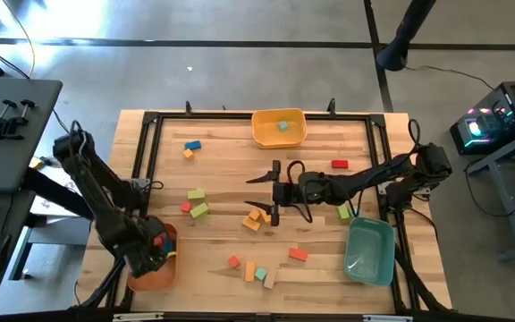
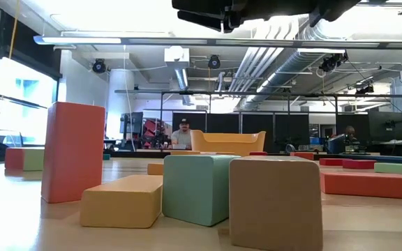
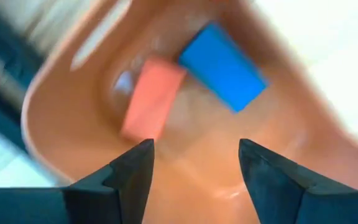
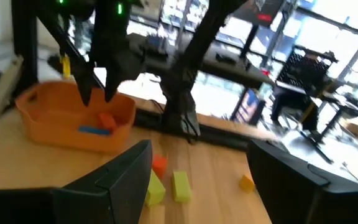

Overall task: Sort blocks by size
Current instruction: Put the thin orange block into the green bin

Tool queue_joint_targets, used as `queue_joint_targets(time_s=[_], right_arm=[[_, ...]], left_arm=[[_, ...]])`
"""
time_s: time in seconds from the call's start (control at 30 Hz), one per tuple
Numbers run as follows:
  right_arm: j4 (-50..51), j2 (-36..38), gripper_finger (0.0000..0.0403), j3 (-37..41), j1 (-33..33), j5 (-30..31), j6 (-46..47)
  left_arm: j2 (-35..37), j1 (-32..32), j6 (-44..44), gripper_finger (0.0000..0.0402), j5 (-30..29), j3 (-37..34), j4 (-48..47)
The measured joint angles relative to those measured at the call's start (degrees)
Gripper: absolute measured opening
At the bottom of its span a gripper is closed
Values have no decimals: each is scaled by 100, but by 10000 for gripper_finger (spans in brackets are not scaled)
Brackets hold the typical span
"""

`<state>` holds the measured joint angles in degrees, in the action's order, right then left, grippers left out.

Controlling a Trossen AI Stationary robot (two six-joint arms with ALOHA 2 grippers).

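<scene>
From where I stood, the left gripper hung over the round orange plastic bin at the near left corner of the wooden table. Its jaws stood apart with nothing between them. In the bin below lay a flat red block and a blue rectangular block, touching at one corner.

The right gripper reached out across the middle of the table, jaws spread wide and empty, hanging high above a small cluster of orange blocks.

The rest of the blocks were scattered over the tabletop. A blue block and an orange cube sat near the far left. Two green blocks with a red cube lay left of centre. A red bar lay on the far right, and a green block sat just beside the teal-green plastic bin. Near the front edge lay a red cube, a red bar, and an orange, teal and tan group. The yellow plastic bin at the far edge held one teal block.
</scene>
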<state>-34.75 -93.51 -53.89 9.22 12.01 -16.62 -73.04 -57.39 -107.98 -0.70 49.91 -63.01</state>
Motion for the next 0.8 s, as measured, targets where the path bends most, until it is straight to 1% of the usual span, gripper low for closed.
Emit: queue_joint_targets(time_s=[0.1, 0.17, 0.23, 0.3, 0.37, 0.47, 0.53, 0.6, 0.67, 0.73, 0.8], right_arm=[[513, 171, 259, 0, 140, 401, -24], [989, 329, 259, -2, 238, 575, 79], [1543, 454, 259, -2, 326, 597, 327], [2059, 510, 259, -2, 401, 586, 680], [2550, 513, 259, -2, 478, 578, 1159], [3584, 513, 259, -2, 653, 393, 2290], [4342, 513, 259, -2, 887, 163, 3140], [4940, 513, 259, -2, 1235, 125, 3870], [5304, 511, 259, -2, 1604, 216, 4479], [5316, 511, 259, 43, 1959, 458, 4917], [5110, 511, 259, 141, 2258, 669, 5176]], left_arm=[[224, 1, 487, 221, -1050, 0, 321], [329, 35, 1083, 219, -1871, 0, 657], [411, 105, 1791, 218, -2780, 0, 1041], [470, 181, 2738, 218, -3635, 0, 1498], [483, 273, 3979, 218, -4495, 0, 1943], [477, 367, 5645, 217, -5585, 0, 2497], [477, 460, 6464, 217, -6155, 0, 2669], [476, 554, 6989, 217, -6742, 0, 2682], [477, 689, 7310, 217, -7335, 0, 2683], [477, 870, 7448, 217, -7796, 0, 2679], [477, 1042, 7398, 217, -8054, -2, 2680]])
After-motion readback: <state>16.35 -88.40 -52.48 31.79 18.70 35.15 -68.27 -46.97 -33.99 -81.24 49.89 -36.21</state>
